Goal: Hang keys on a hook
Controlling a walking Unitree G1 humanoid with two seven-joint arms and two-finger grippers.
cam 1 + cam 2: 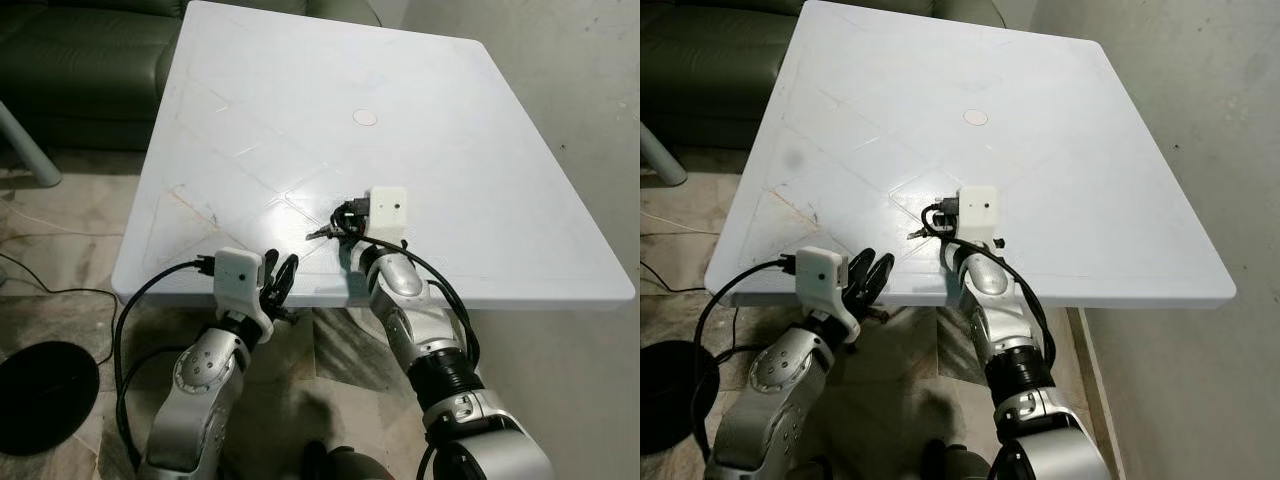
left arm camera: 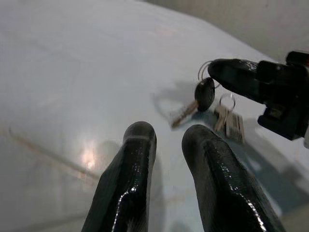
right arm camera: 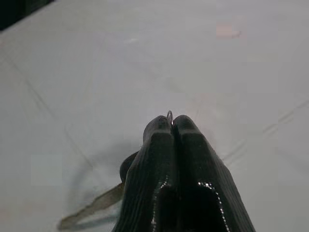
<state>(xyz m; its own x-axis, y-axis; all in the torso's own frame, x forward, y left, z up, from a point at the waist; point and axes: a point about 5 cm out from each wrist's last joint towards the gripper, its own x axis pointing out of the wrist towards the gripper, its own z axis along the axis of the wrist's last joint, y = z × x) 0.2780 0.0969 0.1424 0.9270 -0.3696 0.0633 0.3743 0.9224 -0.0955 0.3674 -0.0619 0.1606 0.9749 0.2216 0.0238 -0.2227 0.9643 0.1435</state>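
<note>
A bunch of keys with a black-headed key and a small tag is held near the front of the white table. My right gripper is shut on the key ring; its key blade points down onto the table top. From the head, that gripper sits over the table's front middle, with the keys just to its left. My left gripper hovers at the table's front edge, left of the keys, open with nothing between its fingers.
A round mark sits mid-table. A dark green sofa stands behind the table at the left, with a grey pole beside it. A black round object and cables lie on the floor at the left.
</note>
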